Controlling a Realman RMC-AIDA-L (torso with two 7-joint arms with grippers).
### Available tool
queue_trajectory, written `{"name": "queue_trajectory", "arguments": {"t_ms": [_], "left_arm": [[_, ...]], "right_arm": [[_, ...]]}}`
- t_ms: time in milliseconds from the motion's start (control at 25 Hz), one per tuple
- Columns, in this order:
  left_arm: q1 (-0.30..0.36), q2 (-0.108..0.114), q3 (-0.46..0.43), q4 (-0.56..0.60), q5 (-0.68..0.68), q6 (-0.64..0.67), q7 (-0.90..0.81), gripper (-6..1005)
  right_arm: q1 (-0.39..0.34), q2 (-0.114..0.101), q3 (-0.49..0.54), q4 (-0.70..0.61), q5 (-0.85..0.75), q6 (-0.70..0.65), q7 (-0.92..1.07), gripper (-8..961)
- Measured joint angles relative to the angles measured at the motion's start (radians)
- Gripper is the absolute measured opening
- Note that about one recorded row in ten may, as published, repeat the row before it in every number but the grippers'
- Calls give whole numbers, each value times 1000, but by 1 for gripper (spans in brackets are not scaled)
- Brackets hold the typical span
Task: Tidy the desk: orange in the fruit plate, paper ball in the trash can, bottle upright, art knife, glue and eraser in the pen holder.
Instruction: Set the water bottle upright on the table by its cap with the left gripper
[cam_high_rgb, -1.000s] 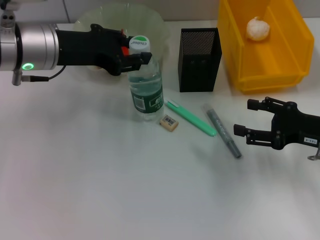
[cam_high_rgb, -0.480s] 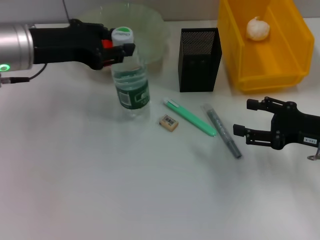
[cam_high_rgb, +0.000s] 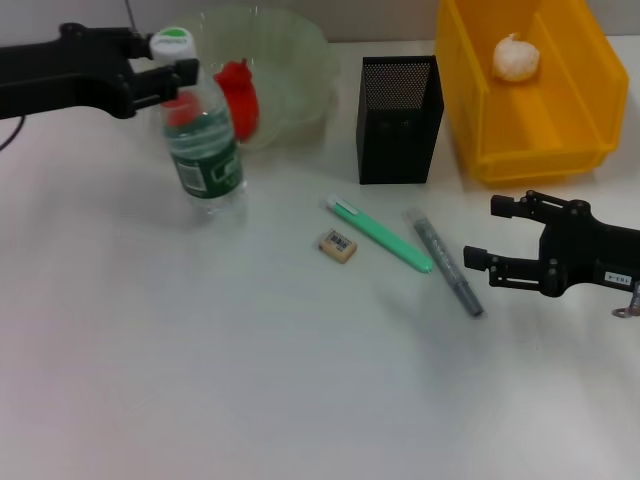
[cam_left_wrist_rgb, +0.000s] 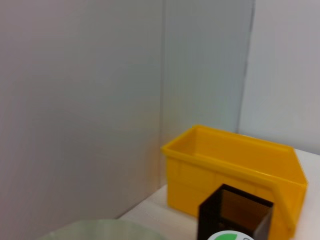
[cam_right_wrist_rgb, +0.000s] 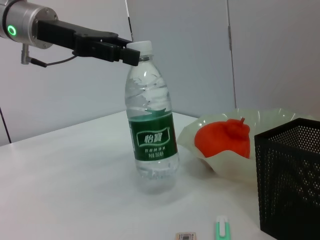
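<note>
Even, bright overhead light fills all three views and leaves only faint, soft shadows on the white table (cam_high_rgb: 250, 380). The bottle (cam_high_rgb: 204, 150) throws a pale shadow at its base and carries small glints on its clear plastic. The left wrist view looks slightly soft; the head view's lower edge shows a faint pinkish tint

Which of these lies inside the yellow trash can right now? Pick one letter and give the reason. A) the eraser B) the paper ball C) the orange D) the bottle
B: the white paper ball sits inside the trash can, while the orange is in the fruit plate, the eraser lies on the desk, and the bottle stands at the left end effector.
</note>
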Motion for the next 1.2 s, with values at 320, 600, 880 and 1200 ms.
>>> {"name": "queue_trajectory", "arguments": {"t_ms": [320,600,880,1200], "left_arm": [[-1,5,-71,-66,0,-15,48,488],[1,1,-74,-85,1,-63,85,497],[-2,4,-75,-118,2,-81,102,505],[-2,3,-72,-133,4,-94,116,515]], "right_arm": [[4,2,0,-2,1,-1,-1,834],[6,3,0,-1,2,0,-1,835],[8,3,3,2,2,3,-1,835],[9,3,3,4,2,0,0,835]]}}
